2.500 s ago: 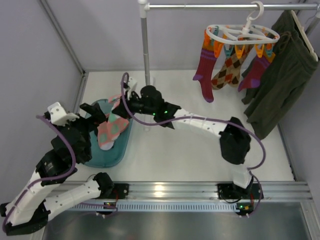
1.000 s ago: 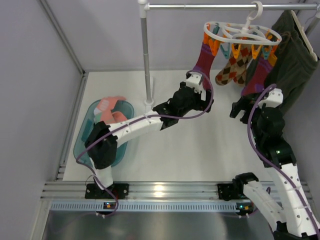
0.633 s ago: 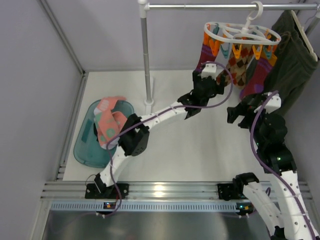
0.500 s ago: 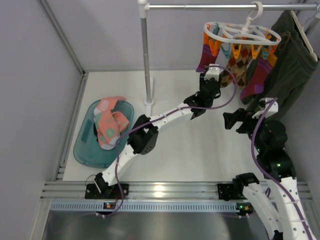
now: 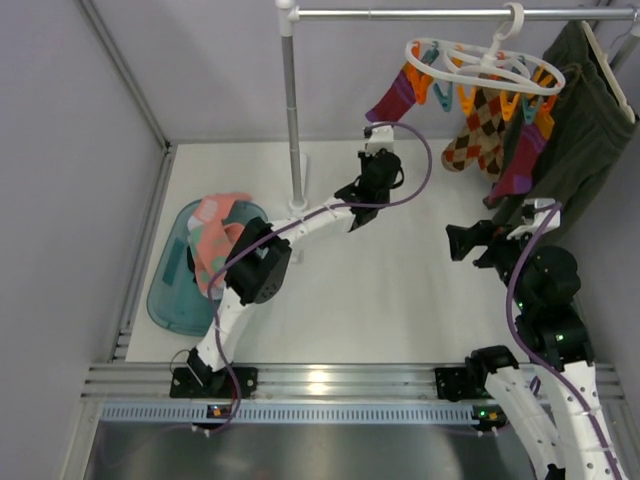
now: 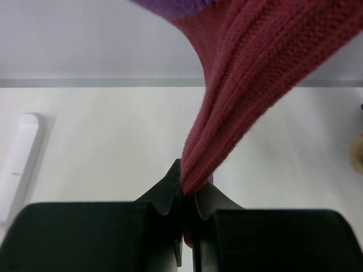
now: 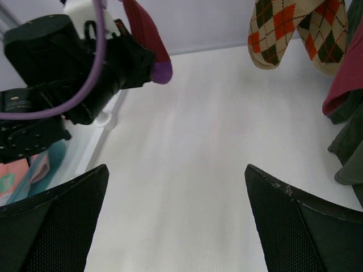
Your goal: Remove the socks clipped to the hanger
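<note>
Right now our left gripper is shut tight on the toe end of the maroon sock. The left wrist view shows the two fingers pressed together with the cloth pinched between them.

The top of that sock is up at the hanger, held by an orange clip on the hanger's left end. So the sock runs in a slanted line. It starts low at our gripper and goes up and to the right to the clip. It looks pulled straight, not loose.

This line is what matters most. The clip is up and to the right of our hand, so we think the pull should go the other way, down and to the left, along the sock. That should slide it out of the clip. A pull to the side may only swing the hanger on its rail.

Our right gripper has its fingers wide apart and holds nothing. It sits well above the table, below the argyle socks and the other maroon sock, which hang from the right part of the hanger. So the left arm is the one on this sock, and the right arm is nearer to the rest.

The tub with pink socks in it is far off to the left.
</note>
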Robot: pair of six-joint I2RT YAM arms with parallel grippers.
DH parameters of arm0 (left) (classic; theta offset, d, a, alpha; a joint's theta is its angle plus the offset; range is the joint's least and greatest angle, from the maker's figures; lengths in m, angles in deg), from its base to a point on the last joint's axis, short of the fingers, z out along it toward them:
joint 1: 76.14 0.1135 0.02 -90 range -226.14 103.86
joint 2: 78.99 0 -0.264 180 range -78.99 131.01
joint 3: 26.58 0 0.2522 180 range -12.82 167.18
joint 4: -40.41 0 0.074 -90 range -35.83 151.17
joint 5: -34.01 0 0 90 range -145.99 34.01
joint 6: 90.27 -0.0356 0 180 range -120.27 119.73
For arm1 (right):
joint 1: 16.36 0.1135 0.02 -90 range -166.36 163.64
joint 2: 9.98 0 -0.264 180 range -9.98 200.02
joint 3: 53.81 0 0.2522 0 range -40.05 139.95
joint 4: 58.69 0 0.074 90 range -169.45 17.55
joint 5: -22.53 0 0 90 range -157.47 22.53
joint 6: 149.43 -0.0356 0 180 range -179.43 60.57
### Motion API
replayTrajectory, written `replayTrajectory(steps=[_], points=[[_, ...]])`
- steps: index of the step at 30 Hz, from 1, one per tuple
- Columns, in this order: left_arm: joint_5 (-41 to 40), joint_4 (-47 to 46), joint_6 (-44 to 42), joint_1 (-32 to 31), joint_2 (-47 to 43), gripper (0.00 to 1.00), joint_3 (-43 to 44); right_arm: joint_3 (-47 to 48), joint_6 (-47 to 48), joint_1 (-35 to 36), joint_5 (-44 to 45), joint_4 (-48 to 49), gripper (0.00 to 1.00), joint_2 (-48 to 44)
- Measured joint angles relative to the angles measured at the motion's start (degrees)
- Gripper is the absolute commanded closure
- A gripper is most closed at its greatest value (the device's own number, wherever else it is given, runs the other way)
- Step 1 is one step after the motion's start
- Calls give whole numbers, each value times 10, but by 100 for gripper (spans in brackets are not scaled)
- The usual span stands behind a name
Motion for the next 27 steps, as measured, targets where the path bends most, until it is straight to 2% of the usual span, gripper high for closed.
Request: replayTrajectory(steps=[7,12,18,22,27], points=[[40,-10,40,25,-113,100,-116,-3,7,0,31,8,1,17],[78,-12,83,49,-157,100,-172,-2,15,-1,76,2,1,58],[122,-6,112,129,-162,97,-174,-2,15,-30,104,-2,0,137],[151,17,111,161,-156,99,-142,-2,11,-58,106,5,1,159],[194,21,107,168,-145,100,-104,-3,15,-85,38,36,1,163]])
